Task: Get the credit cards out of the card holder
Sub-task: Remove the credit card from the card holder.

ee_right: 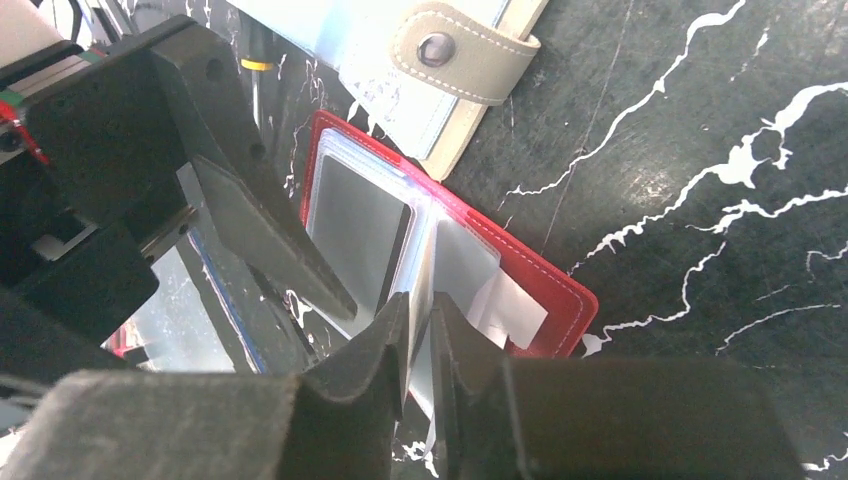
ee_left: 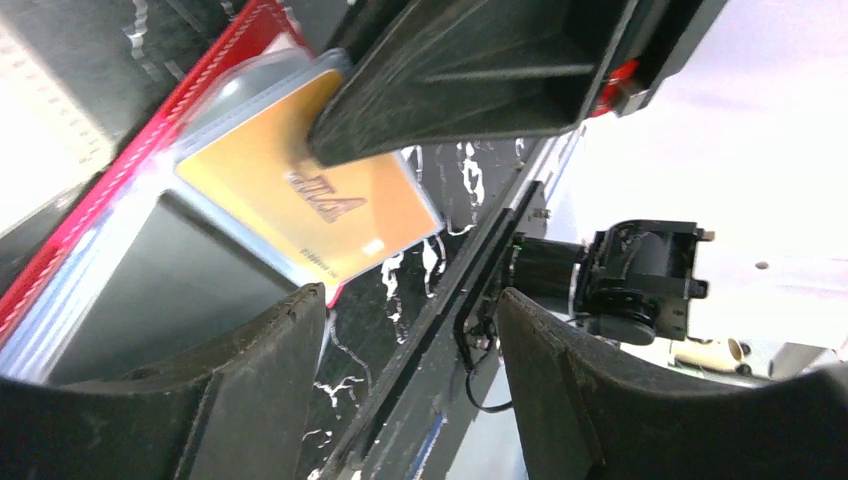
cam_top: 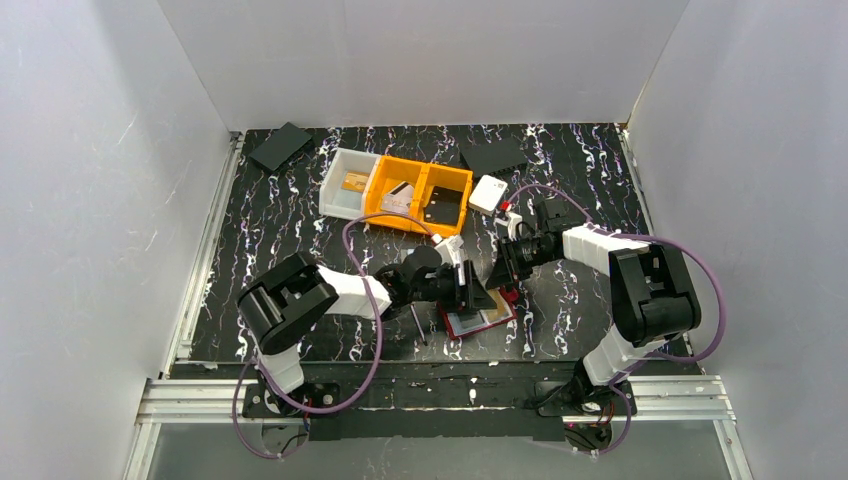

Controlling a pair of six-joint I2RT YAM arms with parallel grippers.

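Right hand (ee_right: 420, 308) narrow, pinching a clear sleeve (ee_right: 424, 255) of the open red card holder (ee_right: 556, 290). Left hand (ee_left: 410, 305) wide, near the orange card (ee_left: 290, 215) lying in that holder.

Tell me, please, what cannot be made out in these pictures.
- Top view: the card holder is partly covered by the left gripper and right gripper; cards cannot be counted.
- Left wrist view: the orange card has blurred print; a black finger hides its top corner.
- Right wrist view: the right gripper pinches a clear sleeve; any card inside is hidden by its fingers.
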